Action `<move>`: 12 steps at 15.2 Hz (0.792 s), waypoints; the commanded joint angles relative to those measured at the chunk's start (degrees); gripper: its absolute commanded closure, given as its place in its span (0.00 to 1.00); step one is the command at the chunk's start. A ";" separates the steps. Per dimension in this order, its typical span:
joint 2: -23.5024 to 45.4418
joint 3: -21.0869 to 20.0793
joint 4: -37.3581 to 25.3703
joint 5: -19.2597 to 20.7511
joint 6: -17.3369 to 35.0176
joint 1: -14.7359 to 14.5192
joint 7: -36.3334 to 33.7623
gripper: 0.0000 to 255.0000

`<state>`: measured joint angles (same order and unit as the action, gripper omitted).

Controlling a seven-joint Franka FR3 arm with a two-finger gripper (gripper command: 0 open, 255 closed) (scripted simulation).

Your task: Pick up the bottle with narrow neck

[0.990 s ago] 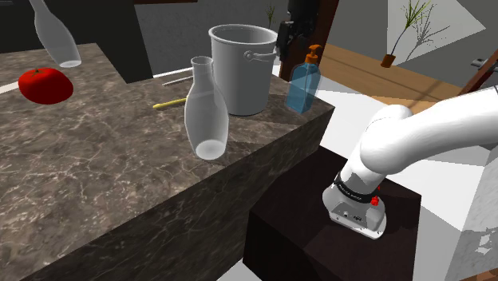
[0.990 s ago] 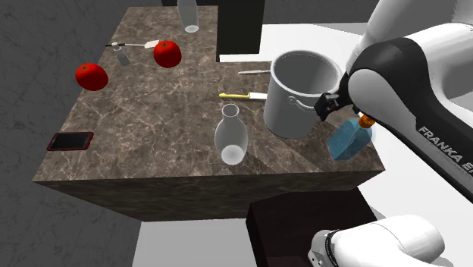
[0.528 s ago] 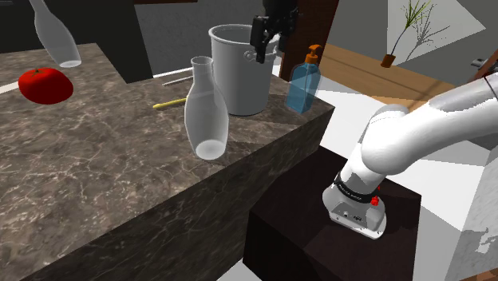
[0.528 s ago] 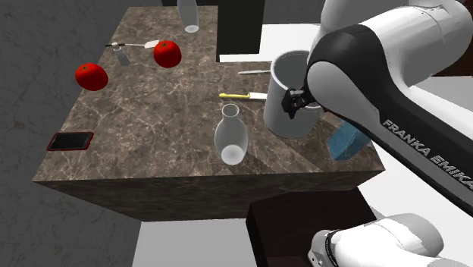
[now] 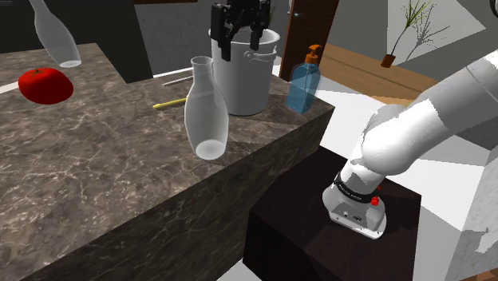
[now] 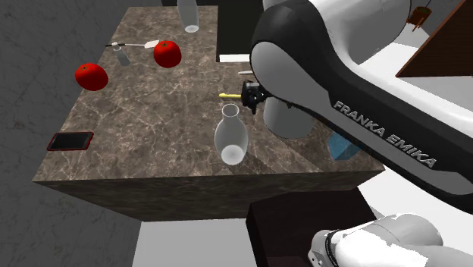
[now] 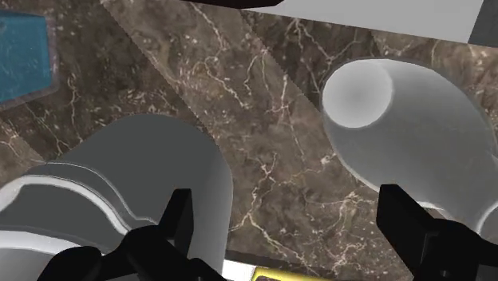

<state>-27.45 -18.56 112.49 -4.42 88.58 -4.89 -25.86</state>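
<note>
We see the bottle mid-frame in the shoulder view, upright on the dark marbled counter, close to its edge. It's pale translucent grey, with a wide body tapering to a narrow open neck. The gripper is at upper centre, fingers spread wide and holding nothing. In the wrist view it hangs over the bare counter between the bottle and the grey bucket.

White arm, dark joints, FRANKA EMIKA lettering and a black claw.
</note>
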 commanded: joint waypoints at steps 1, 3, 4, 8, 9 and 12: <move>2.71 -1.94 -2.92 -0.61 -0.05 -0.28 -2.56 0.00; 5.95 -3.96 -6.77 -0.79 -0.52 -0.51 -5.18 0.00; 7.66 -4.99 -8.81 -0.77 -0.78 -0.63 -6.53 0.00; 13.75 -8.44 -16.09 0.00 -1.87 -1.21 -11.18 0.00; 13.42 -8.37 -14.99 -0.13 -1.07 -1.27 -11.09 0.00; 12.54 -8.27 -11.79 -0.49 1.33 -1.38 -10.83 0.00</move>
<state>-14.41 -26.91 99.40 -4.70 89.03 -6.22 -36.83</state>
